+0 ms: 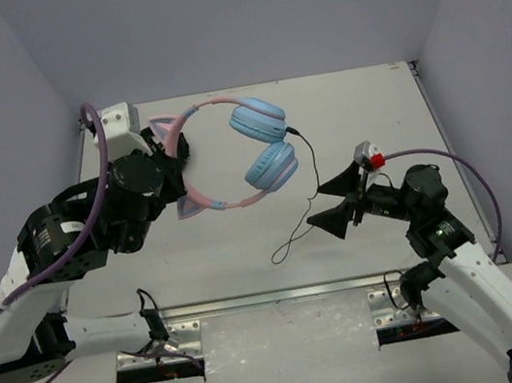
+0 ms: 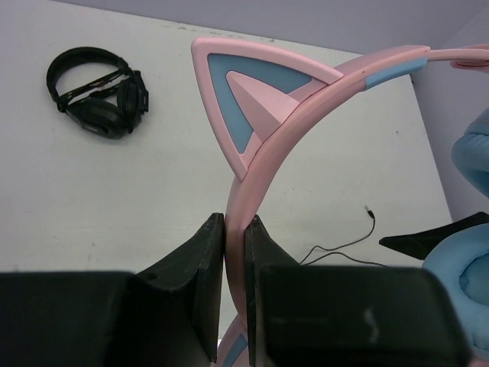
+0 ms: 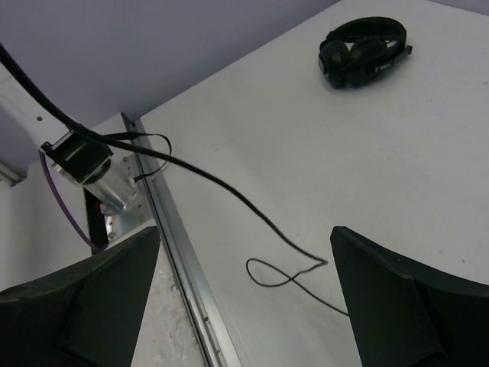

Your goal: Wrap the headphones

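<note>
Left end effector pinches the headphones by the headband, around 9 o'clock; right end effector is spread at 4 o'clock; I'd catch the cable near the cup, keeping it taut.

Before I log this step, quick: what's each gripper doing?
Left gripper: shut on the headphones.
Right gripper: open, holding nothing.
</note>
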Motion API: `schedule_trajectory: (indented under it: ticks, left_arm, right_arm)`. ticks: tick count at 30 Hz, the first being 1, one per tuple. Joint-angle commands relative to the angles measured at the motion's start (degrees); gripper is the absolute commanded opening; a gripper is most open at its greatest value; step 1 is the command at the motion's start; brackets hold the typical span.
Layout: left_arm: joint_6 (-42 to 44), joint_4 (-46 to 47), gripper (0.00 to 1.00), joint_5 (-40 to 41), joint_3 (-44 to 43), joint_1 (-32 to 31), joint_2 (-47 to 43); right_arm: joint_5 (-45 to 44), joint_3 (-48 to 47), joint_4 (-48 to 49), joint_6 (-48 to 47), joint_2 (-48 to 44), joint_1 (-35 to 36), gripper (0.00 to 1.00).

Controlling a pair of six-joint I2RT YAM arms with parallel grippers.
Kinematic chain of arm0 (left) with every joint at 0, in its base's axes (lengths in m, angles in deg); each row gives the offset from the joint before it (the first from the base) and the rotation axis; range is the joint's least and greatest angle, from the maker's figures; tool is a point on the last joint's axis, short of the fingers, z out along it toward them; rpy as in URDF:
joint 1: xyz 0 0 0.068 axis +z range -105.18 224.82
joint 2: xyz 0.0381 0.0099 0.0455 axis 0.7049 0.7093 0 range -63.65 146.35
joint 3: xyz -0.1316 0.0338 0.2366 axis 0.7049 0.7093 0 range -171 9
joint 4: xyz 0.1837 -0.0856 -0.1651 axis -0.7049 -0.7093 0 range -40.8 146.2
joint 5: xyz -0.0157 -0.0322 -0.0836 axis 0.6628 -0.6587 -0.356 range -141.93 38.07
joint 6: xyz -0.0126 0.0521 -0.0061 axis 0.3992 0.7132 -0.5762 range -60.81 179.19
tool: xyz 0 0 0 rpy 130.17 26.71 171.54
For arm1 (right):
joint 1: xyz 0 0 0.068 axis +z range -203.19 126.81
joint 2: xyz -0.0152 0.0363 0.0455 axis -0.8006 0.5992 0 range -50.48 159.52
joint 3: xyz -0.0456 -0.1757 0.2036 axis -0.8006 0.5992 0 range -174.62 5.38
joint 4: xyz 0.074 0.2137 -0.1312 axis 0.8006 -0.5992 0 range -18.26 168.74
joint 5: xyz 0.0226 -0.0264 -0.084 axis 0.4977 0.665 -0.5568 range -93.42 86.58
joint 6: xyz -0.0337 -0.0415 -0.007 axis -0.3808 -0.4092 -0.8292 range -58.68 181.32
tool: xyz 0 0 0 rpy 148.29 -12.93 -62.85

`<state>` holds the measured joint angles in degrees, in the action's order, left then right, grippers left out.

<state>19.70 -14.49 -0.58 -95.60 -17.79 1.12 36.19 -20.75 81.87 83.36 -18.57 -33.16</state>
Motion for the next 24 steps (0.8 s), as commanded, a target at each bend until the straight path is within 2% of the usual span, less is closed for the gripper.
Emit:
schedule_trajectory:
  ticks: [1,2,5,7,8,9,10,11,13,15,16,17,19,20,22,24]
  left_arm:
    - [-0.1,8.6,0.00,-0.6,-1.0,-0.4,-1.5]
    - [0.0,8.7,0.00,-0.6,-1.0,-0.4,-1.3]
    - [0.6,9.4,0.00,-0.6,-0.9,-0.4,-1.1]
    - [1.9,10.8,0.00,-1.0,-0.2,-0.4,-1.1]
    - [2.7,11.7,0.00,-1.3,0.4,-0.4,-1.6]
    - [3.8,13.8,0.01,-1.2,1.2,-0.4,-1.8]
    - [5.6,14.8,0.00,-0.5,3.5,-0.3,-2.6]
    - [6.6,15.8,0.00,0.1,5.0,-0.3,-3.2]
    - [9.5,19.4,0.00,3.2,10.9,-0.4,-4.6]
    - [13.7,23.2,0.00,6.1,18.2,-0.4,-7.7]
    - [16.5,25.4,0.00,6.0,21.0,-0.3,-7.7]
    - [18.7,27.6,0.00,5.9,23.7,-0.3,-9.2]
    - [25.3,33.2,0.00,3.3,29.0,-0.3,-10.5]
    - [27.9,35.8,0.00,1.5,35.1,-0.4,-11.7]
    - [34.1,43.4,0.00,-5.4,41.0,-0.4,-12.2]
    - [36.3,45.7,0.00,-11.2,44.9,-0.3,-10.6]
  right_arm:
    - [6.7,-0.6,12.1,0.5,4.4,0.1,0.92]
    - [7.7,-0.7,13.5,1.8,5.6,0.1,0.86]
    - [8.6,-1.0,18.3,3.8,9.8,0.5,0.75]
    - [6.5,-0.5,21.1,4.1,11.2,0.7,0.62]
    - [6.2,-0.4,21.6,3.9,11.2,0.7,0.40]
    - [6.2,-0.8,21.4,3.4,10.8,0.7,0.28]
    - [5.0,-1.1,18.7,2.0,9.4,0.7,0.07]
    - [2.9,-1.4,16.6,1.6,8.1,0.7,0.01]
    - [-0.2,-1.4,12.4,-0.5,4.5,0.7,0.01]
    - [-13.8,-3.2,4.0,-2.9,-3.5,0.7,0.01]
    - [-13.9,-4.3,0.9,-3.6,-3.5,0.7,0.01]
    - [-22.0,-5.3,-1.8,-4.0,-6.4,0.7,0.01]
    - [-27.9,-8.9,-8.4,-6.2,-8.1,0.8,0.01]
    - [-29.3,-10.1,-9.7,-7.0,-8.3,0.7,0.02]
    - [-28.6,-14.6,-13.1,-9.5,-6.9,0.7,0.04]
    - [-18.2,-19.2,-15.3,-11.2,-3.0,0.7,0.07]
